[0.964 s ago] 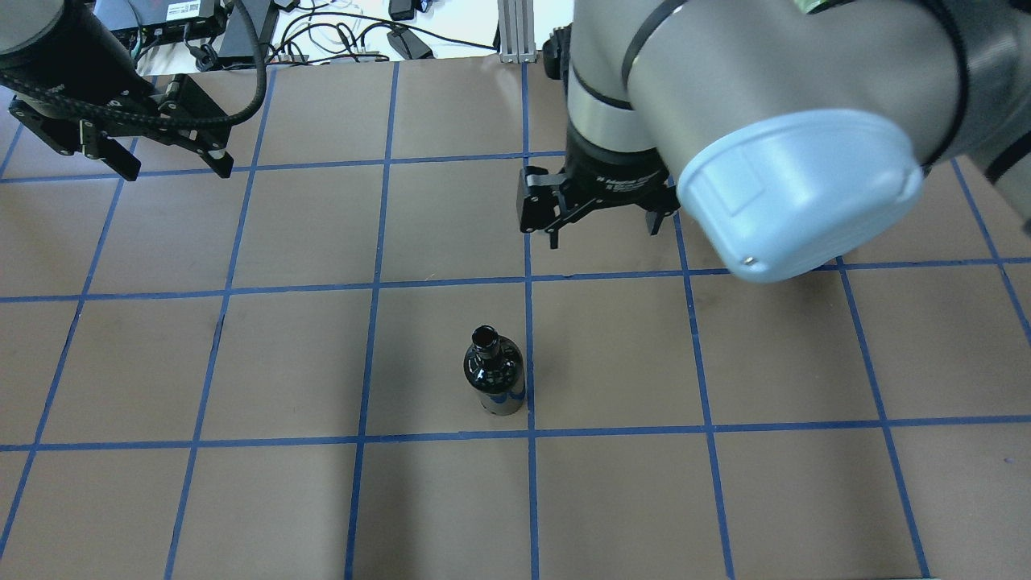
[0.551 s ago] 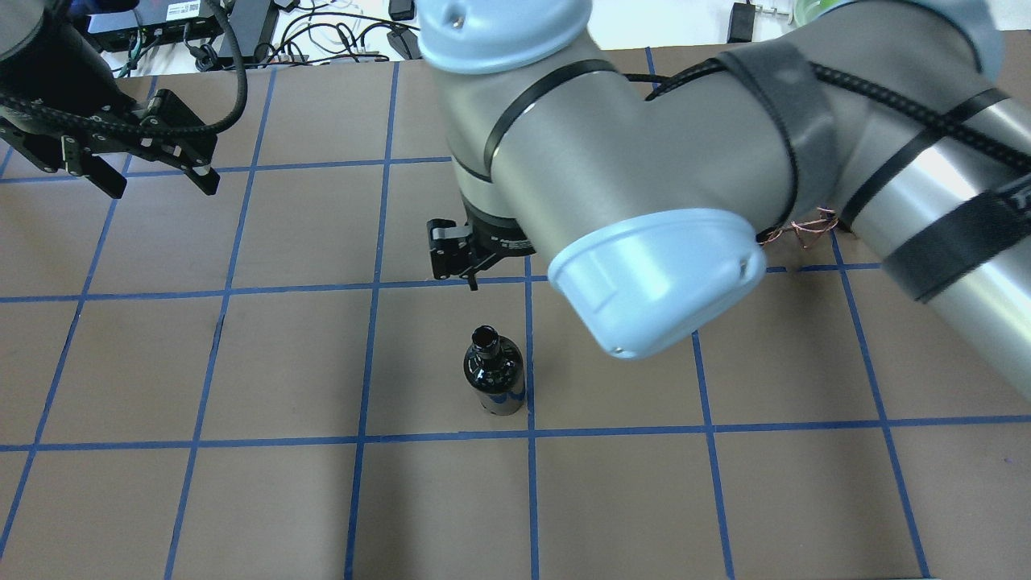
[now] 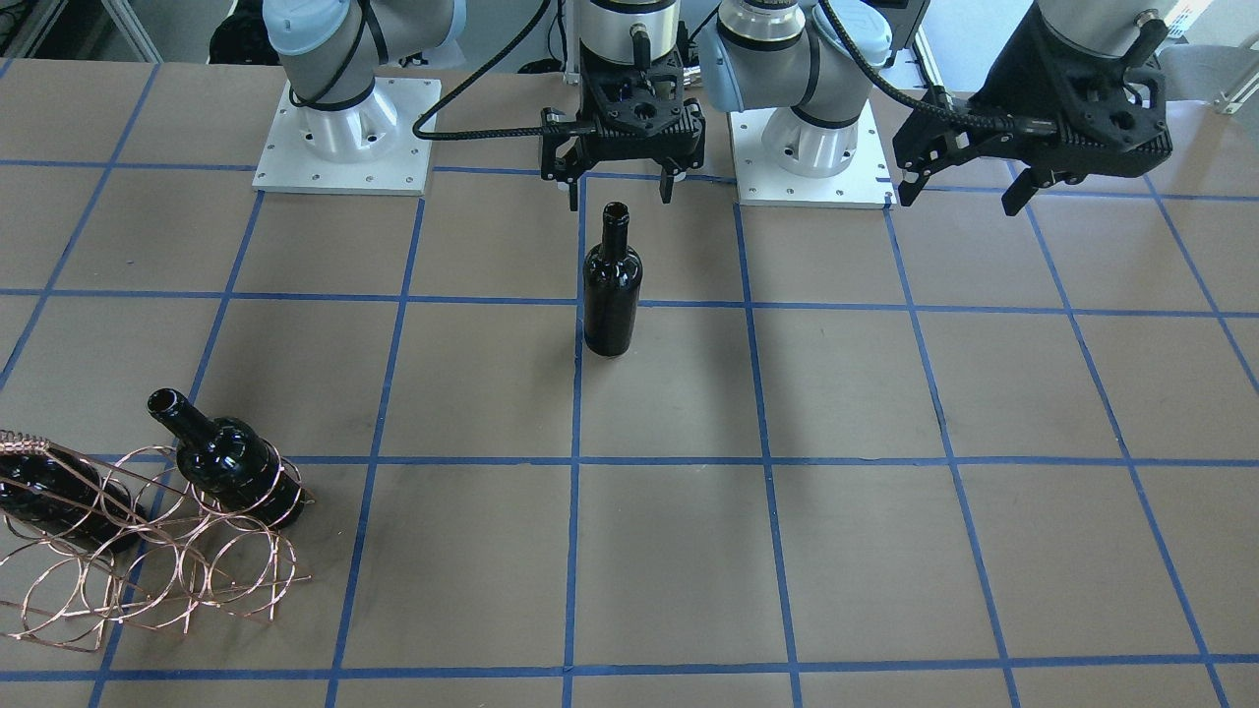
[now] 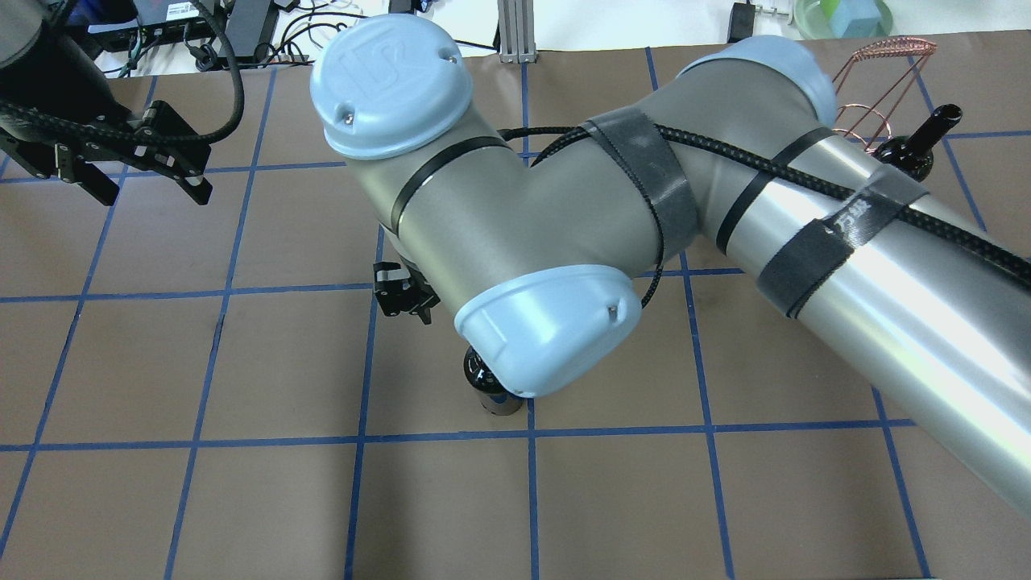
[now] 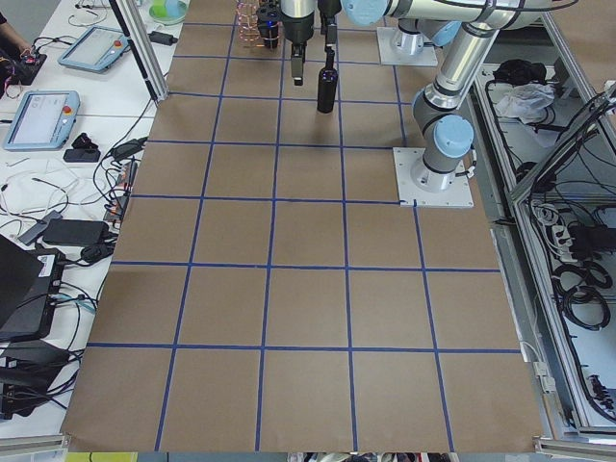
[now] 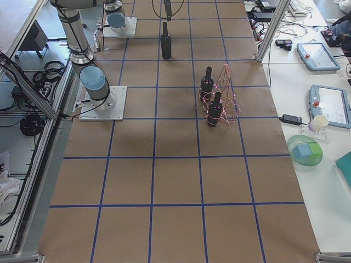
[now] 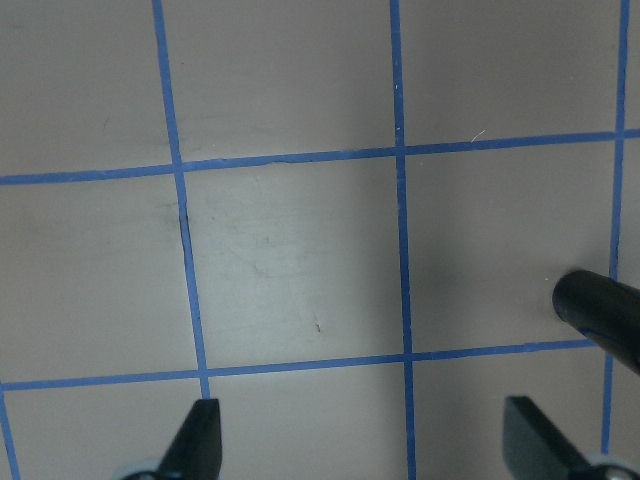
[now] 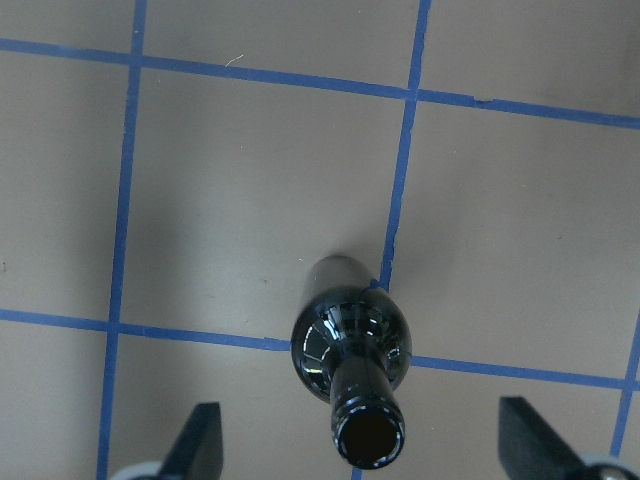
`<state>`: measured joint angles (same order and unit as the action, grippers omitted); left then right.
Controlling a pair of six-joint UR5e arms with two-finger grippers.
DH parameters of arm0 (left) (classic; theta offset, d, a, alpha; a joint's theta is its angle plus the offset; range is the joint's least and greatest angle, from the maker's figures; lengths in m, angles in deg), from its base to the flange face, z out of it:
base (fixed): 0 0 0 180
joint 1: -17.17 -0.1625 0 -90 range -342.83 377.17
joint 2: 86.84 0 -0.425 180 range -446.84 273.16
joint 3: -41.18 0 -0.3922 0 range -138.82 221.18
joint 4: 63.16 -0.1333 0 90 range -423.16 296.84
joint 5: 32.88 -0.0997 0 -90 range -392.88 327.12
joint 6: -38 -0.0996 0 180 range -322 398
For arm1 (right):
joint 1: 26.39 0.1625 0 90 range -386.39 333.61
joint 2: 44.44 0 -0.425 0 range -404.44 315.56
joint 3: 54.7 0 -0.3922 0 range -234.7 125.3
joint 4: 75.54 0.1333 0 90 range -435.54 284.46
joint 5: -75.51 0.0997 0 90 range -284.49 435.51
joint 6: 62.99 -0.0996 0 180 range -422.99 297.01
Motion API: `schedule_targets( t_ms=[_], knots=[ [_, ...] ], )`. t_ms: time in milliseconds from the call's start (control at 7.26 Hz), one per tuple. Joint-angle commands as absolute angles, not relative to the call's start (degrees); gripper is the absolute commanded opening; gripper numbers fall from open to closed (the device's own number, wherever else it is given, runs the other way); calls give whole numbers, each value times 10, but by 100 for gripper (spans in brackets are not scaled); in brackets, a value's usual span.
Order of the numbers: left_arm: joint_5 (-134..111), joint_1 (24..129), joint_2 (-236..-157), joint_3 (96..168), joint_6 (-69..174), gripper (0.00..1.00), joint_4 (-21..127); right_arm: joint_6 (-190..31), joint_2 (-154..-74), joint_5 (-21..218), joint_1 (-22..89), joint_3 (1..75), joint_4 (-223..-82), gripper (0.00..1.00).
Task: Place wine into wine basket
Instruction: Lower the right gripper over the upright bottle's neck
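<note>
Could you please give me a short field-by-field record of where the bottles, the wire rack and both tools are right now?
loose bottle: glossy near-black glass wine bottle, upright on the brown table with blue tape grid, in front of the robot
rack: copper-coloured wire hoop basket, far out on the robot's right
rack contents: two alike dark bottles, lying tilted in the hoops
right tool: open, just over the upright bottle's mouth, not gripping it
left tool: open, empty, above bare table
</note>
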<state>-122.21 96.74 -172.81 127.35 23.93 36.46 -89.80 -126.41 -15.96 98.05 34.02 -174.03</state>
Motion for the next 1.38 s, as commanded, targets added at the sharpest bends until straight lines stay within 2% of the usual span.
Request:
schedule_targets(
  t_ms=[0, 827, 964, 1240],
  knots=[
    [-1223, 970, -1730, 1278, 237, 100, 362, -882, -1261, -162, 976, 355, -1741, 93],
    [-1226, 968, -1725, 1280, 238, 100, 368, -891, -1239, -160, 968, 376, -1761, 93],
    [-1226, 969, -1724, 1280, 238, 100, 369, -889, -1239, -159, 968, 376, -1758, 84],
    [-1226, 968, -1724, 1280, 238, 100, 369, -890, -1239, -159, 968, 376, -1758, 77]
  ],
)
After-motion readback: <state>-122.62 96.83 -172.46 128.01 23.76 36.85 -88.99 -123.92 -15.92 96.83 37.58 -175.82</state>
